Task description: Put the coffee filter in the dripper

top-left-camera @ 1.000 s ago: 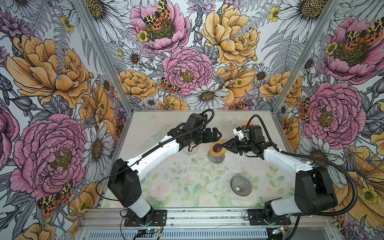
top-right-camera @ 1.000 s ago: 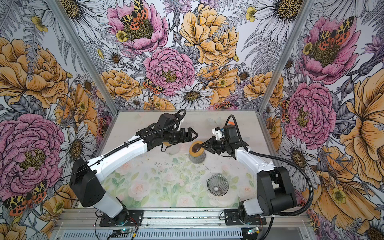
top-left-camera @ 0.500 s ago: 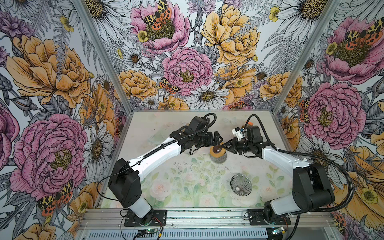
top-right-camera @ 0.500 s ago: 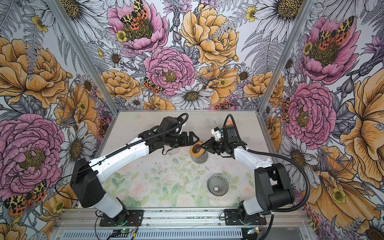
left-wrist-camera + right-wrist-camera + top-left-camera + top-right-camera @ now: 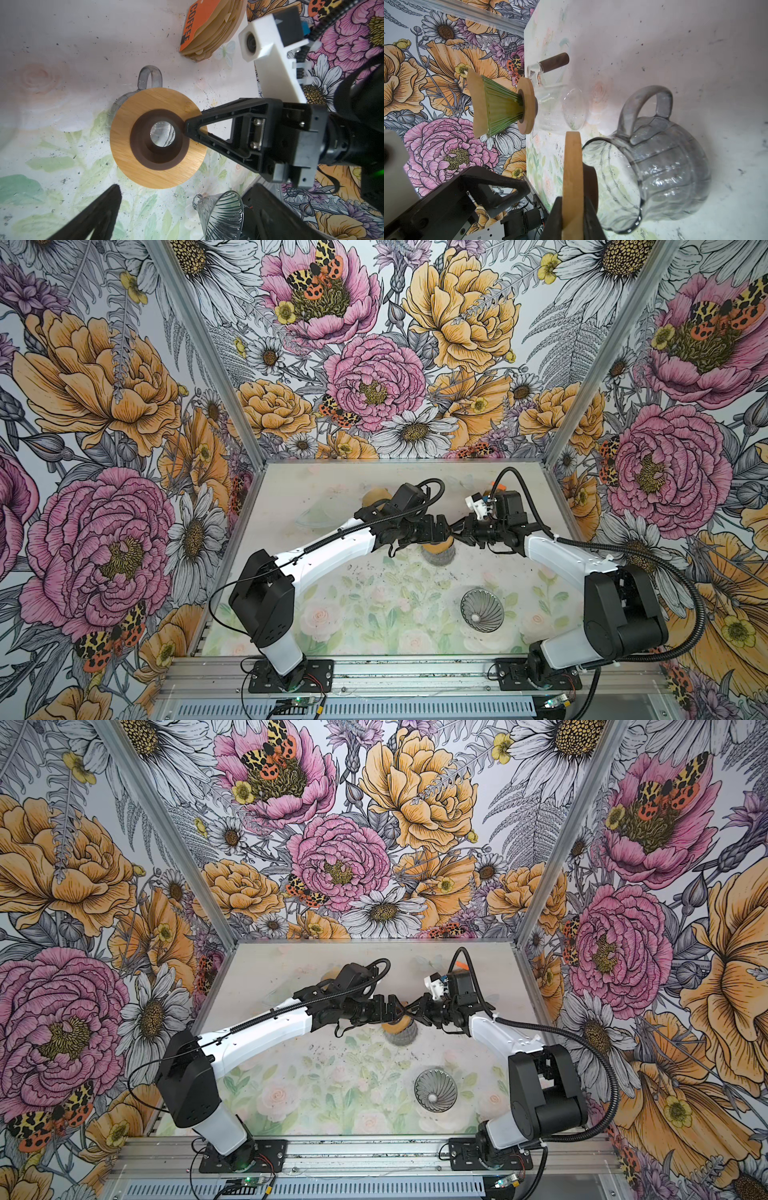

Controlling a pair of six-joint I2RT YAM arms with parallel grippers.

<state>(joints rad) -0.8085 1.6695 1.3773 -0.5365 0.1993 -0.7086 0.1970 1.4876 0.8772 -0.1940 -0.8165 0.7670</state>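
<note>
A ribbed clear glass dripper stands alone near the table's front right. The stack of tan coffee filters with its orange COFFEE label lies at the back, seen best in the left wrist view. My right gripper is shut on the rim of a wooden ring held just above a grey glass carafe. My left gripper hangs open and empty just above the ring, close to the right fingers.
A green dripper lined with a tan filter sits on another wooden ring over a clear server with a dark wooden handle, toward the left back. Coffee grounds speck the table.
My left gripper has swung right and down toward the wooden ring, ending just above it beside the right gripper. The right gripper still pinches the ring; ring and carafe have barely shifted.
</note>
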